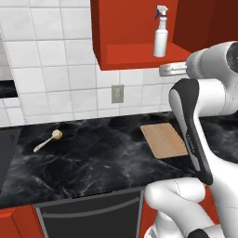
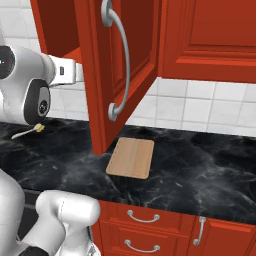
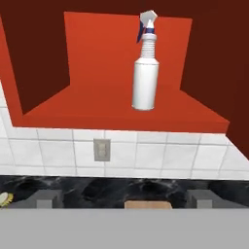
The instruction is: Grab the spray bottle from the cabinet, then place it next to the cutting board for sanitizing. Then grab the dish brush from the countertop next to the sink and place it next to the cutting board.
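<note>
One spray bottle stands upright on the open shelf of the red cabinet, toward the right of the recess and set back from the shelf's front lip, its trigger head at the top. We have nothing in our hand yet: the two fingertips stand wide apart at the bottom of the hand view, well short of the bottle and lower than its base.

We judge this to be the approach to the first grasp. To do it well, we should raise the hand until the fingers are level with the bottle's straight body, centre the bottle between them, then advance horizontally into the recess. Closing on the body rather than the narrow neck should give a steadier hold. We should keep clear of the shelf's front edge and of the open cabinet door, which swings out just beside the arm in the right base view.

Our arm is folded upward, the forearm reaching toward the cabinet and the hand pointing level at the wall below the bottle. Beneath the bottle, the cutting board lies flat on the black worktop; far to the board's left rests the dish brush.
</note>
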